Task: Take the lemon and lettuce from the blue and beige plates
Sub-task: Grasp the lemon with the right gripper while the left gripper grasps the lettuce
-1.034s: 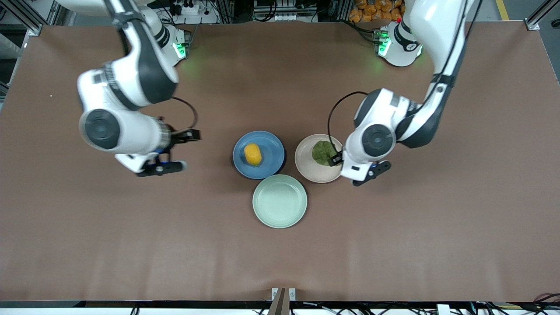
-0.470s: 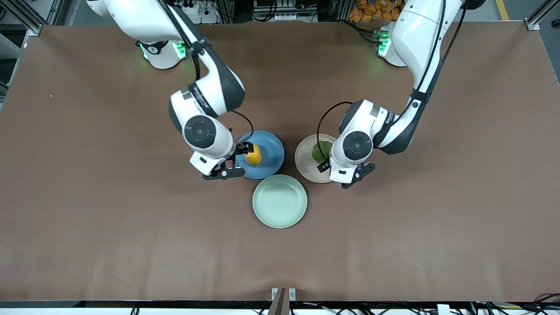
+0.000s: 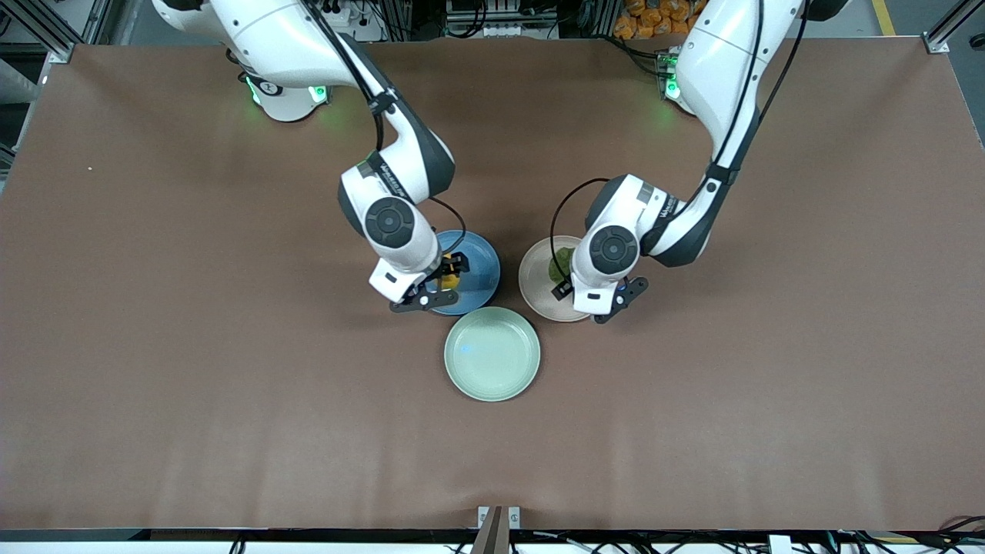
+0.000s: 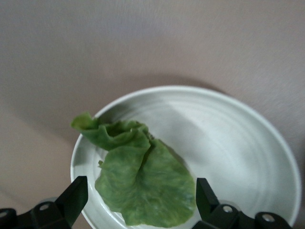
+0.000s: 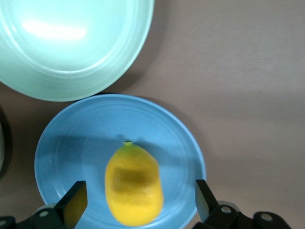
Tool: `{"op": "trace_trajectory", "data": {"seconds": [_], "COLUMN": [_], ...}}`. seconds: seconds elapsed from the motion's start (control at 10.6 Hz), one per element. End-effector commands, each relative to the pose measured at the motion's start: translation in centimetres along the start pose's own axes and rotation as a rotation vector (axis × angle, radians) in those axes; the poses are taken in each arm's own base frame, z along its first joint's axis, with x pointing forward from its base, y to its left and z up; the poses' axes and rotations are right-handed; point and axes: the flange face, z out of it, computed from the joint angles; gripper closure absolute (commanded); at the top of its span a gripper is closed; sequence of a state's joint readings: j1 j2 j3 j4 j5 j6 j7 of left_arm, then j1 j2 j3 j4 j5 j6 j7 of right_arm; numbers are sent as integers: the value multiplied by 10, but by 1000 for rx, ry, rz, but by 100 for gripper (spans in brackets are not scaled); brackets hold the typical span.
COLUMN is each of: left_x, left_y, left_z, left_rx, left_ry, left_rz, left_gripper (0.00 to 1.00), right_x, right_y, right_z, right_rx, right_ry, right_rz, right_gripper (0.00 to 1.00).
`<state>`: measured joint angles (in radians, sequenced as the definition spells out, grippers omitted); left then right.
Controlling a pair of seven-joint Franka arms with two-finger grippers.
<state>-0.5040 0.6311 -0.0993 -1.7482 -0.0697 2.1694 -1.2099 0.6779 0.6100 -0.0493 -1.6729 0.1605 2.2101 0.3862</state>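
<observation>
Where the brown counter (image 3: 231,369) carries three plates, the mint-green plate (image 3: 492,354) serves as landmark, lying nearest the front camera.

Item 1: blue plate (image 3: 479,265), touching or just beside the mint-green plate, farther from the camera, toward the right arm's end. Holds the lemon (image 5: 134,191), lying on its side in the plate's well.

Item 2: right gripper (image 5: 138,206), over the blue plate. Fingers (image 5: 71,201) spread apart, one on either side of the lemon; in the right wrist view neither touches the fruit.

Item 3: beige plate (image 3: 535,281), just beside the mint-green plate, farther from the camera, toward the left arm's end. Holds the lettuce leaf (image 4: 143,183), flat, with one crumpled end toward the rim.

Item 4: left gripper (image 4: 138,202), over the beige plate. Fingers (image 4: 206,196) spread apart, flanking the leaf's broad end, gripping nothing.
</observation>
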Motion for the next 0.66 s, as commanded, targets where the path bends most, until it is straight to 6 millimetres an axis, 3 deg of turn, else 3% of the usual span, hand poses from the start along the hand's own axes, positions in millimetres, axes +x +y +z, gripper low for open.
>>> {"op": "trace_trajectory", "data": {"seconds": [0.0, 0.19, 0.47, 0.56], "left_x": [-11, -10, -10, -8], "left_y": [-1, 1, 3, 4], "left_z": [9, 17, 23, 24], "left_rx": [12, 4, -5, -10], "left_ry": [22, 24, 28, 30], "left_rz": [-8, -7, -4, -6], "left_gripper": [0, 0, 52, 70], "right_x": [-3, -7, -17, -18], "right_y": [-10, -6, -9, -10], "right_z": [25, 37, 53, 54], "right_rx": [-15, -37, -40, -42], "right_ry": [13, 3, 16, 9], "right_rz": [-9, -17, -30, -31], "right_gripper": [0, 0, 3, 19]}}
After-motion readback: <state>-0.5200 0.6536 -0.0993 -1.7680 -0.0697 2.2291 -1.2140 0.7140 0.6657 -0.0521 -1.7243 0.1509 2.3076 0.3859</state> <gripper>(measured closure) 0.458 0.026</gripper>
